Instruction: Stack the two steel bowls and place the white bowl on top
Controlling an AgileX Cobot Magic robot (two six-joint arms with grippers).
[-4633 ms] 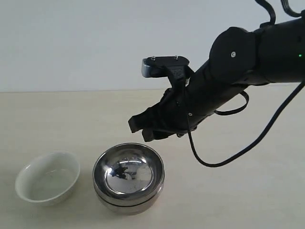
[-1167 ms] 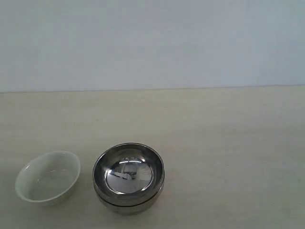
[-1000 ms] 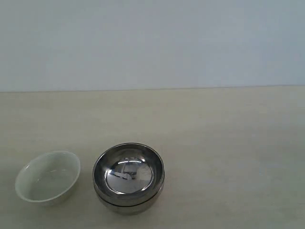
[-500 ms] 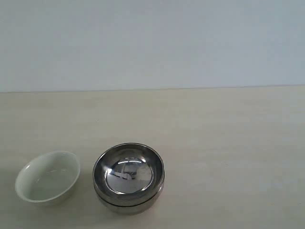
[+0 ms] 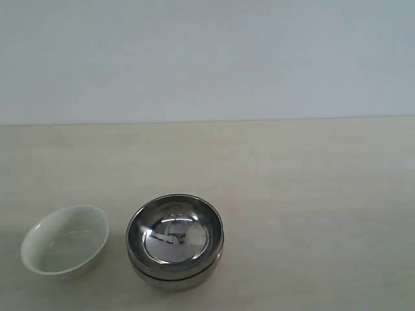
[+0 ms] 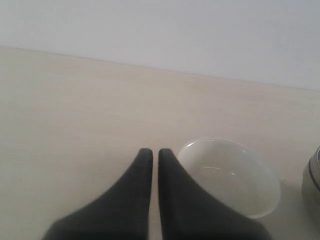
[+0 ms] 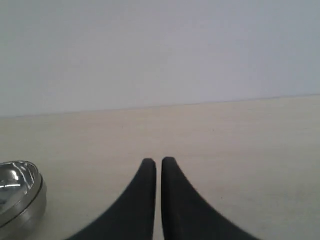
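Note:
The two steel bowls (image 5: 175, 241) sit nested, one inside the other, on the table near its front edge; their rim also shows in the right wrist view (image 7: 20, 192) and the left wrist view (image 6: 314, 185). The white bowl (image 5: 65, 241) stands upright and empty just left of them, apart from the stack. In the left wrist view my left gripper (image 6: 151, 152) is shut on nothing, its tips just beside the white bowl (image 6: 230, 175). My right gripper (image 7: 156, 161) is shut and empty, well off from the stack. Neither arm appears in the exterior view.
The pale wooden table (image 5: 311, 194) runs back to a plain light wall (image 5: 207, 58). Nothing else stands on it.
The right arm that hung over the steel stack 4.6 s ago has left the exterior view. Over the last second neither the steel stack nor the white bowl has moved.

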